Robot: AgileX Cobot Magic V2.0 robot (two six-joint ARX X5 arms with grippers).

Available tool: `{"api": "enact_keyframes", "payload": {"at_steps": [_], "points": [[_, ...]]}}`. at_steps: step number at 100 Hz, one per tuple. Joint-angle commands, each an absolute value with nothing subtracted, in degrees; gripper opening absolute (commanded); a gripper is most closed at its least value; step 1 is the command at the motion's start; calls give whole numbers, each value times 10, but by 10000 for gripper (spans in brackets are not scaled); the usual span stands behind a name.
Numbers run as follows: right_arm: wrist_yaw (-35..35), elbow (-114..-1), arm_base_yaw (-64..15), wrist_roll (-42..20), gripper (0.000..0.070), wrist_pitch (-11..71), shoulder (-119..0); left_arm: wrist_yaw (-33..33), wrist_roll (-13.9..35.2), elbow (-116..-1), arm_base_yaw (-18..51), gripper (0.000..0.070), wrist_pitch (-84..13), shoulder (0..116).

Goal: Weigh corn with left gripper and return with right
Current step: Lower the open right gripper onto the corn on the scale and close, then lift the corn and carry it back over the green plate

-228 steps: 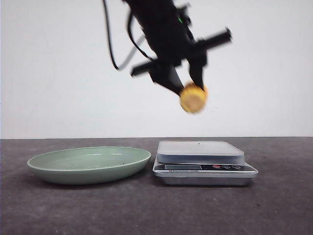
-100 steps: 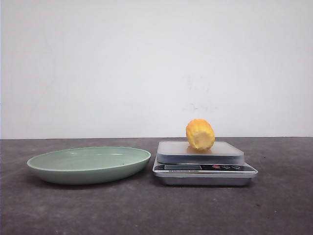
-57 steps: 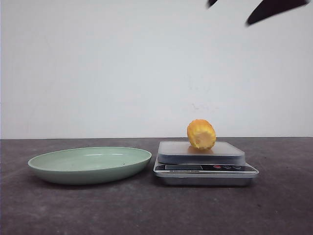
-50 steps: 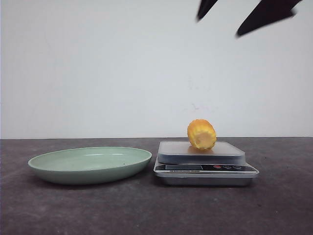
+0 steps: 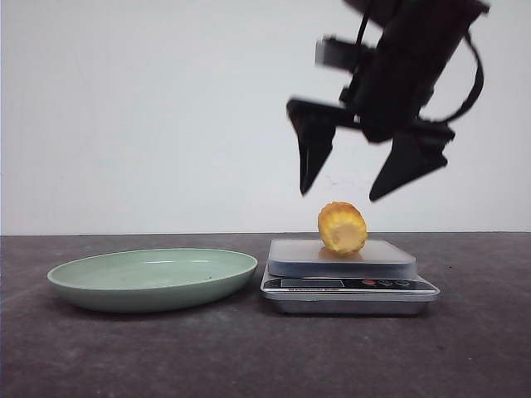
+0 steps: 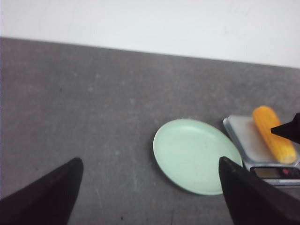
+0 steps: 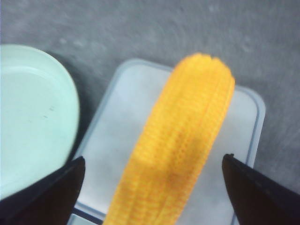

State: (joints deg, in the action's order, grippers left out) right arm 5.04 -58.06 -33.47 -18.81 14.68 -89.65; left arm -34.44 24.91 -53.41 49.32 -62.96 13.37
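The corn [image 5: 341, 228], a yellow-orange cob piece, lies on the platform of the silver scale [image 5: 348, 286]. My right gripper [image 5: 338, 196], black with a looped cable, hangs just above it, open, one finger to each side and neither touching. In the right wrist view the corn [image 7: 180, 145] lies lengthwise between the spread fingers of the right gripper [image 7: 153, 159]. My left gripper [image 6: 150, 161] is open and empty, high above the table. It is out of the front view. Its view shows the corn [image 6: 274, 133] on the scale [image 6: 243, 140].
A shallow pale green plate [image 5: 149, 278] sits left of the scale on the dark table; it also shows in the left wrist view [image 6: 197, 154] and the right wrist view [image 7: 33, 117]. A white wall stands behind.
The left gripper set the corn on the scale, let go and left the front view. The right gripper has come down from the top edge to just above the corn.
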Motion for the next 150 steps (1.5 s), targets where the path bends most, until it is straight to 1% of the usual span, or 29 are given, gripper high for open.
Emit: {"api": "enact_keyframes", "payload": {"at_steps": [1, 7, 21, 24, 33, 36, 44, 46, 47, 48, 52, 76, 89, 106, 117, 130, 150], "points": [[55, -590, -340, -210, 588, 139, -913, -343, 260, -538, 499, 558, -623, 133], [55, -590, -341, -220, 557, 137, -922, -343, 260, -536, 499, 558, -622, 133], [57, -590, -340, -236, 424, 138, -933, -343, 260, -536, 499, 557, -623, 133], [58, -590, -340, -237, 384, 138, -934, -343, 260, -536, 499, 557, -622, 133], [61, -590, -341, -251, 228, 138, -940, -343, 260, -536, 499, 557, -622, 133], [61, -590, -342, -255, 197, 138, -940, -343, 260, -536, 499, 557, -622, 133], [63, -590, -342, -262, 150, 138, -941, -343, 260, -536, 499, 557, -622, 133], [64, -590, -342, -263, 120, 137, -941, -343, 260, -536, 499, 557, -622, 133], [65, -590, -342, -263, 101, 137, -941, -343, 260, -536, 499, 557, -623, 133], [66, -589, -342, -263, 68, 136, -941, -343, 260, -536, 499, 557, -623, 133], [71, -590, -344, -262, 0, 136, -941, -343, 260, -536, 499, 557, -622, 133], [106, -591, -361, -249, 0, 124, -906, -344, 260, -536, 499, 557, -622, 133], [104, -614, -386, -239, 0, 124, -871, -344, 260, -536, 499, 557, -622, 133], [93, -676, -435, -240, 0, 120, -870, -347, 260, -536, 499, 557, -622, 133], [108, -696, -479, -261, 0, 73, -900, -347, 260, -536, 499, 557, -621, 133], [110, -705, -508, -277, 0, 32, -945, -347, 265, -536, 499, 557, -618, 133], [107, -719, -528, -287, 0, 28, -1027, -347, 265, -536, 499, 557, -617, 133]]}}
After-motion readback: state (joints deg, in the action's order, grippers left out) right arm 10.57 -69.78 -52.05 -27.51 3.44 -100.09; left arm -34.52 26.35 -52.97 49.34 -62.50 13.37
